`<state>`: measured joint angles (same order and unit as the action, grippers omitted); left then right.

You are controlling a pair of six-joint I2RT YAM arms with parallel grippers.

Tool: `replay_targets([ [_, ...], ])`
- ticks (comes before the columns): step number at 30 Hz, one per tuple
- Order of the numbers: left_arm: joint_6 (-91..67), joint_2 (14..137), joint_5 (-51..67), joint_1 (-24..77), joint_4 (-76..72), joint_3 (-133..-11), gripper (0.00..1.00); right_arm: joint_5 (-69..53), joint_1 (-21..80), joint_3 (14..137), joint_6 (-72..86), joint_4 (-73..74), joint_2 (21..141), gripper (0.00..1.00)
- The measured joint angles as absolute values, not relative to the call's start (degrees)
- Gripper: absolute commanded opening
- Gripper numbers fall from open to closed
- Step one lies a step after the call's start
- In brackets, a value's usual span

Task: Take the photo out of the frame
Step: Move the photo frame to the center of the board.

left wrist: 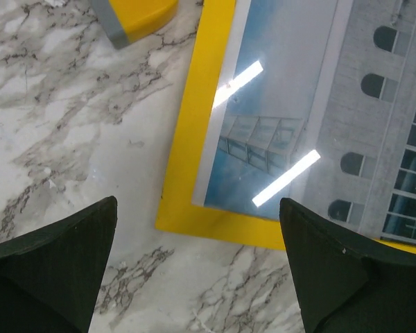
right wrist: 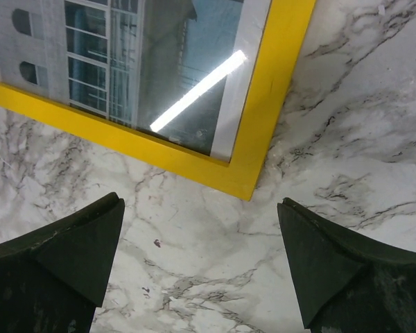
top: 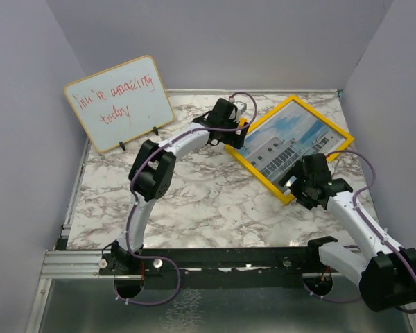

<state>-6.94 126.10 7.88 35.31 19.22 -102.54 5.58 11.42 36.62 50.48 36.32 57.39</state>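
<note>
The frame (top: 323, 117), with a thin yellow border, lies face up on the marble table at the back right. The photo (top: 291, 139) of a white building and blue sky sits inside it under glare. My left gripper (top: 237, 132) hovers open over the frame's left corner. In the left wrist view that corner (left wrist: 194, 125) and the photo (left wrist: 277, 90) lie just beyond my open left gripper (left wrist: 197, 270). My right gripper (top: 298, 182) hovers open at the frame's near corner. The right wrist view shows that corner (right wrist: 263, 139) and the photo (right wrist: 125, 62) just ahead of my right gripper (right wrist: 201, 263).
A wood-edged whiteboard (top: 119, 103) with red handwriting stands on feet at the back left. A yellow and grey piece (left wrist: 135, 17) lies on the marble beside the frame's left edge. Grey walls close in the table on three sides.
</note>
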Motion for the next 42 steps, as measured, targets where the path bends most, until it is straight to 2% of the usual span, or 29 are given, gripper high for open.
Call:
replay_targets([
  [10,-4.0,136.6,6.1,35.5,26.3,-116.9,0.94,4.6,11.1,34.3,50.5,35.8,58.0,0.96],
  [14,-3.7,138.8,6.0,35.5,27.6,-118.6,0.83,4.6,11.1,35.2,50.5,36.1,60.7,0.96],
  [20,-3.7,139.5,6.4,35.6,28.6,-118.6,0.60,4.6,11.1,35.5,50.3,36.1,62.6,0.88],
  [22,-3.8,139.4,6.7,35.7,28.4,-118.2,0.52,5.0,11.1,35.5,50.2,36.1,62.6,0.87],
  [26,-3.5,138.0,7.2,35.8,27.7,-115.6,0.43,6.6,11.1,35.6,49.8,36.2,62.6,0.87],
  [33,-2.5,134.0,7.6,35.5,25.6,-108.9,0.16,9.6,10.9,36.6,49.2,37.5,62.5,0.87],
  [38,-1.9,128.5,9.1,35.9,24.6,-100.3,0.04,11.9,10.9,36.7,49.2,39.0,61.3,0.88],
  [42,-3.2,123.5,9.1,36.0,21.8,-91.6,0.04,13.6,10.9,37.1,49.2,40.1,60.2,0.91],
])
